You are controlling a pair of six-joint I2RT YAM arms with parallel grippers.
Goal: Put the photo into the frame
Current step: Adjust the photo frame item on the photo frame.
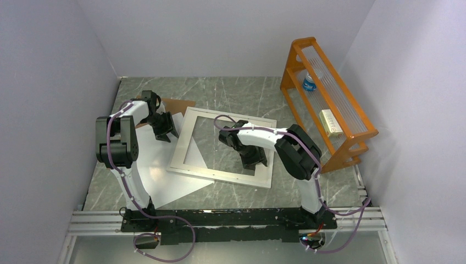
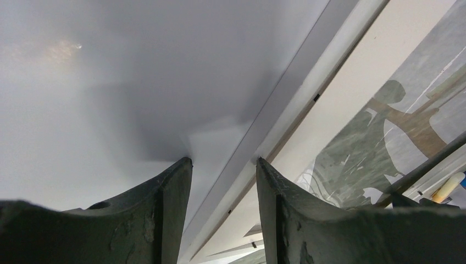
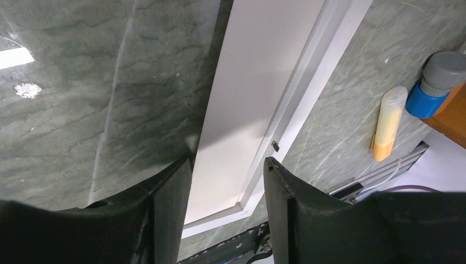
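Both arms reach forward, left end effector (image 2: 224, 160) and right end effector (image 3: 228, 159) angled down, fingers parted.

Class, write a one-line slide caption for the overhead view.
Left gripper and right gripper poised at the frame lying flat on the table.

Your tally: one left gripper (image 2: 224, 162), one right gripper (image 3: 228, 160), one frame (image 1: 220, 177), one white sheet (image 1: 165, 188), one brown board (image 1: 179, 104), one rack (image 1: 289, 69), one bottle (image 1: 309, 83), one tube (image 3: 387, 122)
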